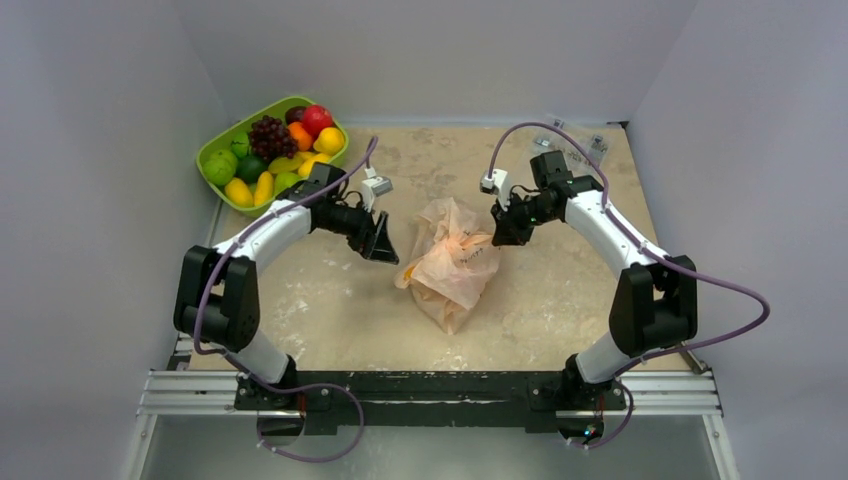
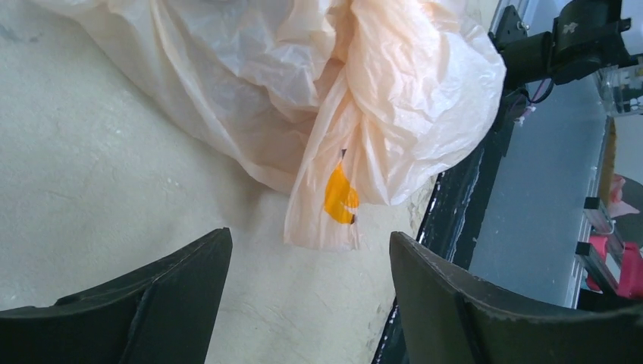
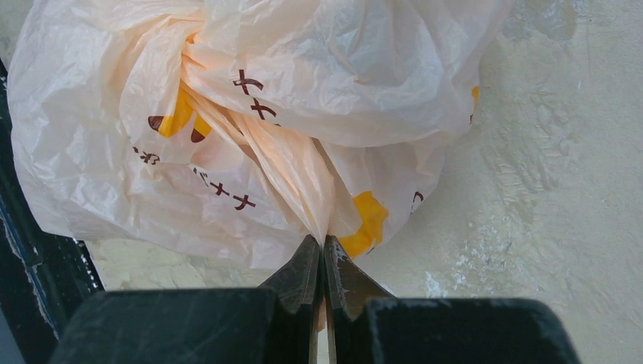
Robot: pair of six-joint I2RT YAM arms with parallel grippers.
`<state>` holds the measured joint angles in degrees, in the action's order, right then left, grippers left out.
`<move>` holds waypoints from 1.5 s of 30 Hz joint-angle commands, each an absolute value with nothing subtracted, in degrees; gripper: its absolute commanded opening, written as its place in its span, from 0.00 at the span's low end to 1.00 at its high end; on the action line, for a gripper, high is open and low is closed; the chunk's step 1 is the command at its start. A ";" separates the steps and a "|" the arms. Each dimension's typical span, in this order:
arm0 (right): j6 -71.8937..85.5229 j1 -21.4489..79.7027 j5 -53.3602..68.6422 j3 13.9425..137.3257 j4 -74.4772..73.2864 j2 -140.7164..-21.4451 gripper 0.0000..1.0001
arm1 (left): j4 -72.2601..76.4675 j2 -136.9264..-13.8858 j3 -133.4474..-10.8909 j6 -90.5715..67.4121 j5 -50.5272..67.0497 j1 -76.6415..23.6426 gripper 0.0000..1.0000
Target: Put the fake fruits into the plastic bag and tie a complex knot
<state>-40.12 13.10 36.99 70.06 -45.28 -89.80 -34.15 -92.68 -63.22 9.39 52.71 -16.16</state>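
The peach plastic bag (image 1: pixel 452 262) lies crumpled at the table's middle; it also shows in the left wrist view (image 2: pixel 356 98) and the right wrist view (image 3: pixel 250 106). My right gripper (image 1: pixel 503 232) is shut on a twisted strip of the bag (image 3: pixel 303 182) at its right upper edge. My left gripper (image 1: pixel 383 248) is open and empty, just left of the bag, with a loose flap of the bag (image 2: pixel 330 205) lying ahead between its fingers (image 2: pixel 152 303). The fake fruits (image 1: pixel 272 148), with the purple grape bunch (image 1: pixel 270 135), fill the lime-green tray. A loose knot shows at the bag's middle.
The lime-green oval tray (image 1: pixel 212 150) stands at the back left corner. Small clear packets (image 1: pixel 575 140) lie at the back right. Grey walls close in the left, back and right sides. The metal rail (image 1: pixel 430 390) runs along the near edge.
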 commanded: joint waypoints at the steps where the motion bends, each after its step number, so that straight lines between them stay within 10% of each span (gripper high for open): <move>1: -41.65 13.09 38.31 70.70 -44.42 -88.29 0.00 | -33.43 -92.64 -65.13 14.50 55.75 -17.84 0.76; 13: -41.84 13.10 38.95 71.50 -45.16 -88.50 0.00 | -36.50 -101.32 -68.31 14.17 52.92 -24.94 0.59; 29: -43.77 13.04 39.60 71.21 -46.49 -88.67 0.00 | -50.71 -95.77 -69.81 36.47 48.13 -24.57 0.82; 45: -42.80 13.01 39.94 70.70 -45.76 -88.77 0.00 | -50.77 -105.55 -77.08 27.40 41.57 -30.84 0.75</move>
<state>-42.63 13.10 38.39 70.06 -45.89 -89.82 -48.99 -103.50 -74.19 28.08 42.68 -29.15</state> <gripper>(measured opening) 0.007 0.744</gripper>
